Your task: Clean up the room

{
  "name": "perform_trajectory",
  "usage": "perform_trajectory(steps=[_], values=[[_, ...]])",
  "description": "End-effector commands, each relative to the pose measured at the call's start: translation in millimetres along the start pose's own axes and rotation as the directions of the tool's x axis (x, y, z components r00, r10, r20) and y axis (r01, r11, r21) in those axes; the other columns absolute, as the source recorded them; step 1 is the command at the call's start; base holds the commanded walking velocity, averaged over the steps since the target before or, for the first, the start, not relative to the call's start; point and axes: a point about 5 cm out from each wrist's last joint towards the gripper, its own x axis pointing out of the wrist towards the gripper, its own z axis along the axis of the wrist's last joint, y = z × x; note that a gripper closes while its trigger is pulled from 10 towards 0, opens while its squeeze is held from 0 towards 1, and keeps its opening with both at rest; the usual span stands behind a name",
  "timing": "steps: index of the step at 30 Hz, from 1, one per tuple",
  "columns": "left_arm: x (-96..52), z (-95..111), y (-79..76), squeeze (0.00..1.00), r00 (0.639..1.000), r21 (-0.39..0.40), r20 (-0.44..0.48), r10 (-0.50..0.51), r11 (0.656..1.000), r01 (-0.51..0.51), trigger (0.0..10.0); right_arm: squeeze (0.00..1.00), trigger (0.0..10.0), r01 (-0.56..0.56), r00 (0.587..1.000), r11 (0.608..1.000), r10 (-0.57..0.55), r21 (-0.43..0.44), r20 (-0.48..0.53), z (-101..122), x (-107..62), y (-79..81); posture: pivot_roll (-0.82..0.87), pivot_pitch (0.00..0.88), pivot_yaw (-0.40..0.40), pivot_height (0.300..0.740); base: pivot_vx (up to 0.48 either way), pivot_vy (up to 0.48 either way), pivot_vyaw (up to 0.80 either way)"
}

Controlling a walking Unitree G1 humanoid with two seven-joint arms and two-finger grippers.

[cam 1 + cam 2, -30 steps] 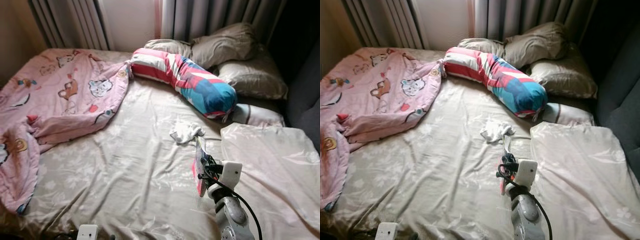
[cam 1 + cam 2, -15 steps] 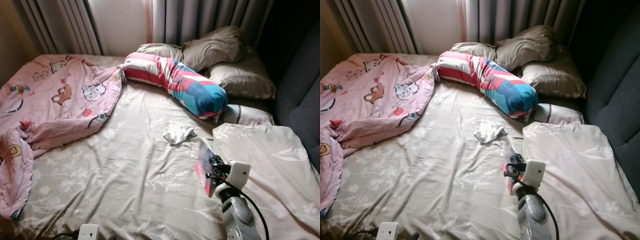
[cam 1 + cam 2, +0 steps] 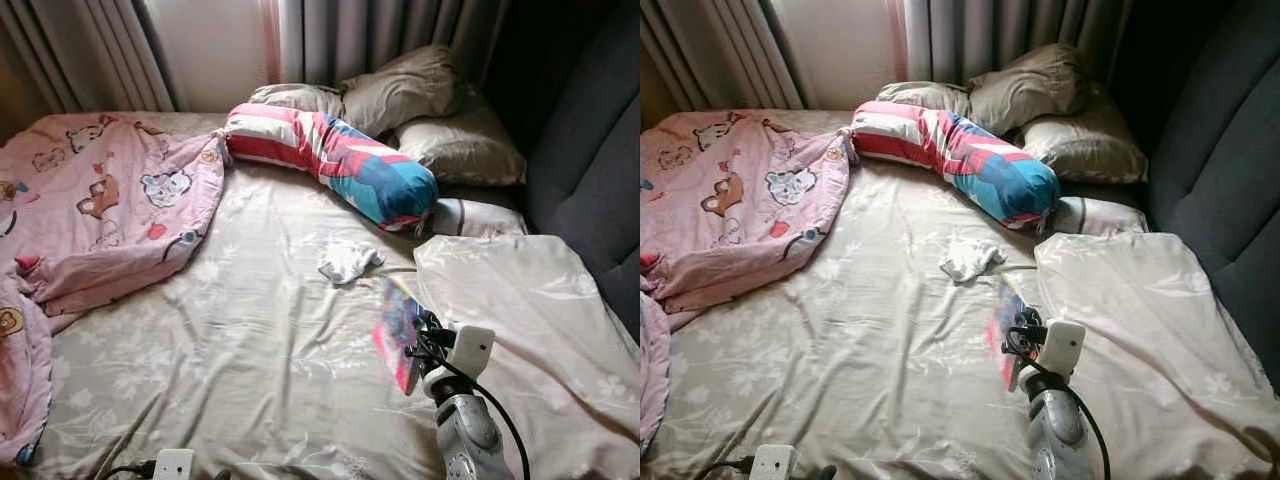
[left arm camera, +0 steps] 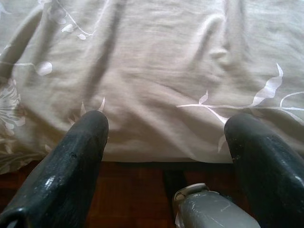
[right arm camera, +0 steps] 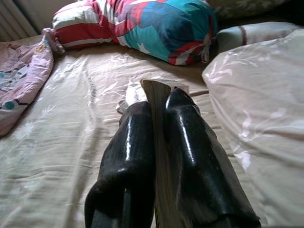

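Observation:
My right gripper [image 5: 159, 102] is shut on a thin flat book [image 3: 397, 330] with a colourful pink and blue cover, held upright on edge over the beige bed sheet [image 3: 250, 340]. The book's pale edge [image 5: 156, 92] sticks out between the two black fingers. A small crumpled white cloth [image 3: 347, 262] lies on the sheet just beyond the book. My left gripper [image 4: 167, 122] is open, low at the bed's near edge, with nothing between its fingers.
A rumpled pink cartoon blanket [image 3: 100, 210] covers the bed's left side. A red, white and blue striped bolster [image 3: 330, 160] and beige pillows [image 3: 440, 110] lie at the head. A pale duvet [image 3: 520, 310] is bunched at right, beside a dark padded wall [image 3: 590, 150].
The camera has swung to the right, so the bed has shifted left in view. The book in my right gripper has turned and shows more of its cover.

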Motion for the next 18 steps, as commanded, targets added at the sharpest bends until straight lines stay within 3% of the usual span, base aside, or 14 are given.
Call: perform_trajectory(steps=[1,18], values=[[-5.3,-12.5,1.8,0.00,0.999,-0.006,-0.054,0.003,1.000,-0.004,10.0,0.00,10.0,0.002,0.999,1.000,-0.002,0.008,0.045,7.8,2.1,0.2,0.03,0.196,0.010,0.740,0.000,0.000,0.00],[-6.9,-16.4,3.6,0.00,0.997,-0.005,-0.078,0.005,1.000,-0.005,10.0,0.00,10.0,-0.014,1.000,1.000,0.014,0.013,0.019,5.0,3.1,4.4,0.03,0.198,0.013,0.740,0.000,0.000,0.00]])
